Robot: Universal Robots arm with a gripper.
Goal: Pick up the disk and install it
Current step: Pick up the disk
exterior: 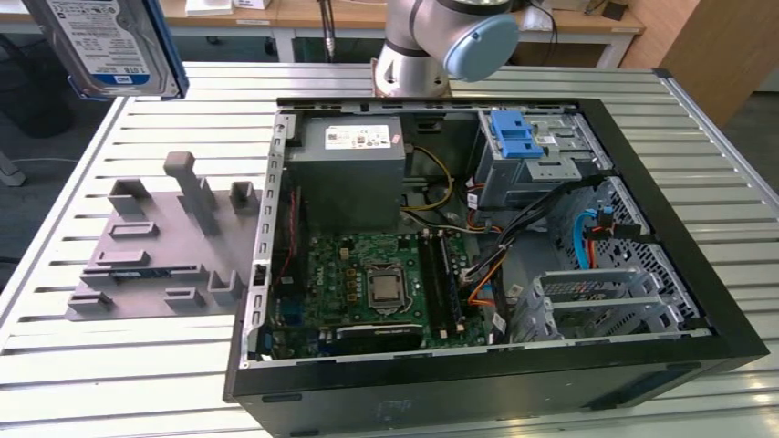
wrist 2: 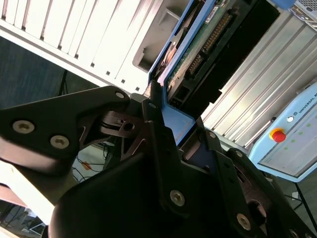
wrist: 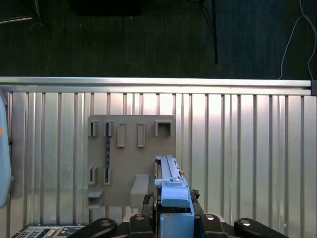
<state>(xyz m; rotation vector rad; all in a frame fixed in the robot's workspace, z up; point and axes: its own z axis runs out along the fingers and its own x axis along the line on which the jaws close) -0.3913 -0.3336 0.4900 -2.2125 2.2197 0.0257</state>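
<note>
Pincer (wrist 2: 179,130) pinches the disk (exterior: 112,41) by its blue-railed edges, high over the slatted tabletop (exterior: 219,100); the grey fixture plate (wrist: 130,148) lies beneath it. An open computer case (exterior: 487,246) sits beside that plate.

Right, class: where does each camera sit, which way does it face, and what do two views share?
Exterior view: off the arm, looking down on the open black computer case and slatted metal table; the grey-and-blue arm joint shows.
First wrist view: on the arm, looking down past the black hand onto the grey fixture plate.
Second wrist view: on the arm, looking along the hand at the silver hard disk with blue plastic rails.
Shared: both wrist views show the hand gripping the disk.
</note>
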